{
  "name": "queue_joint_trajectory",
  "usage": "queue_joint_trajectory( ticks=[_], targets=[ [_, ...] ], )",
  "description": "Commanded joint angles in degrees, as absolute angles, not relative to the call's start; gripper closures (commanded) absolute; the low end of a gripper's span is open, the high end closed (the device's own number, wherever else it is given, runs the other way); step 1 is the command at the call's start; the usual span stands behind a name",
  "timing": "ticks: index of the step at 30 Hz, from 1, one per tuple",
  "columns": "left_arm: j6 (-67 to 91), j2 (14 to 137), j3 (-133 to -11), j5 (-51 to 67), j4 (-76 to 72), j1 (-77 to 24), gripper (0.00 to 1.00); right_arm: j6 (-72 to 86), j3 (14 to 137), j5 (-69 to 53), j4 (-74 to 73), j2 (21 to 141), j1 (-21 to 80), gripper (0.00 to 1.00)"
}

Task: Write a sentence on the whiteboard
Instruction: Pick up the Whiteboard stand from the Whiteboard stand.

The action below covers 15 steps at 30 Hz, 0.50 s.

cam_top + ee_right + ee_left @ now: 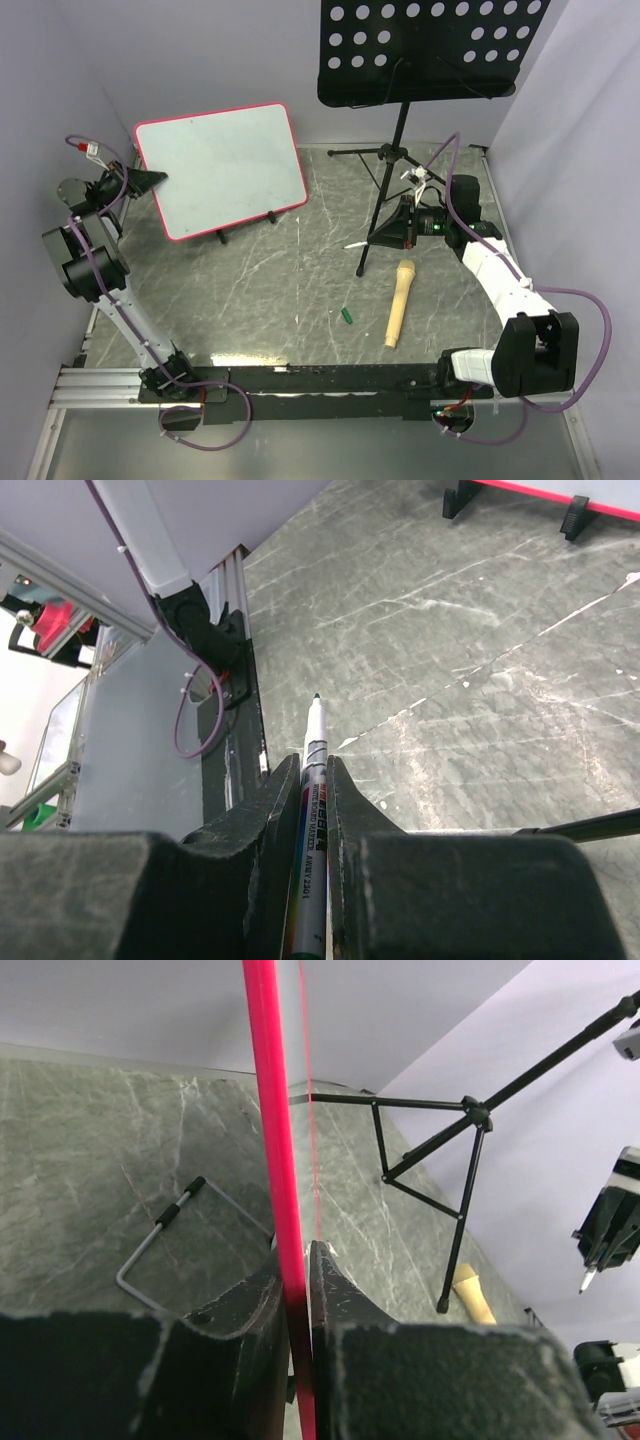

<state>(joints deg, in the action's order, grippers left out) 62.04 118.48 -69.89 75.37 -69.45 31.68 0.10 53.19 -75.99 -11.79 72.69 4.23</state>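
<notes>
The whiteboard (220, 170) stands tilted at the far left of the table (300, 290), leaning on a thin wire stand (155, 1235). Its surface looks blank, so no word of the sentence is written yet. The left gripper (148, 181) is pressed together on the left edge of the board, with the pink frame between its two fingers. The right gripper (313, 770) pinches the marker (316, 730), with the tip bare, and it is well apart from the board, near the legs of the music stand (397, 150).

I see three risks. The pinch holds only a narrow rim, so the push of the marker can make the board slip or turn on its light stand. The marker can slide back between the jaws under pressure, which gives weak strokes. On its way to the board, the right arm can also catch the legs of the music stand.
</notes>
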Motion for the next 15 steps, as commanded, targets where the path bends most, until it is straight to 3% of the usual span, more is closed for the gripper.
queue_joint_trajectory(
  ticks=[1, 7, 15],
  targets=[
    [65.3, 115.7, -70.8, 72.0, -95.3, 32.3, 0.99, -1.2, 54.2, -77.0, -10.7, 72.6, 4.0, 1.00],
    [58.9, 112.5, -69.5, 69.3, -91.8, 32.1, 0.99, -1.0, 54.2, -77.0, -10.5, 72.6, 4.0, 1.00],
    [29.8, 104.9, -66.0, 63.7, -68.8, 30.9, 0.99, -0.5, 54.1, -77.1, -10.1, 72.8, 3.9, 1.00]
  ],
)
